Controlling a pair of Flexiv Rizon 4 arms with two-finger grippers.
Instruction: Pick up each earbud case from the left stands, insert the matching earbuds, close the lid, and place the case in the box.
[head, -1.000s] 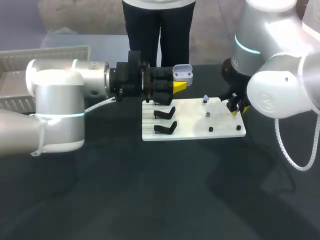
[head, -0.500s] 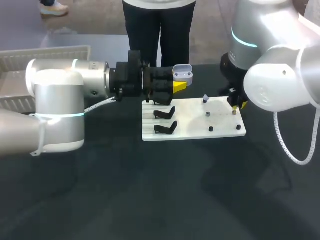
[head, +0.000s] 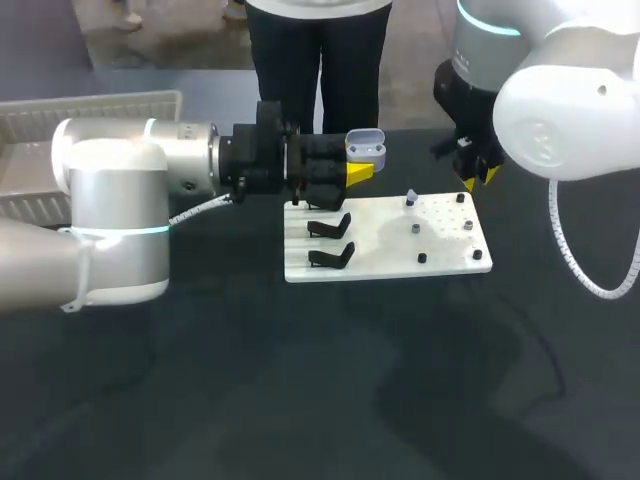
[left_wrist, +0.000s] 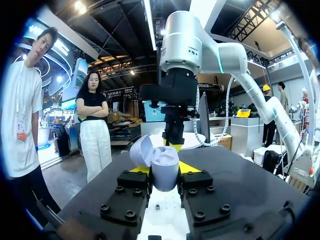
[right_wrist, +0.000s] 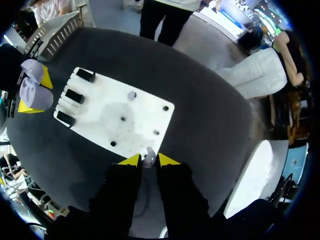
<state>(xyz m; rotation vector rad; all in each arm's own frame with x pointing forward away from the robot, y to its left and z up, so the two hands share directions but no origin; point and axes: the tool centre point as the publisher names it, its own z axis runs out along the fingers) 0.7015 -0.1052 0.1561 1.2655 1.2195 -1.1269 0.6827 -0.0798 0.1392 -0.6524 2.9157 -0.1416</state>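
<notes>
Two grips: left fingers clamp the open earbud case, right fingers pinch an earbud.

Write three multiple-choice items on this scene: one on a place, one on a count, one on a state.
1. Where is the earbud case? A. on a stand B. in the left gripper C. on the floor
2. How many black stands are on the white board? A. one B. three C. five
3. The case's lid is: A. open B. shut C. missing
Answers: 1 B, it is clamped from both sides. 2 B, three line one edge in the right wrist view. 3 A, it is tipped back.
</notes>
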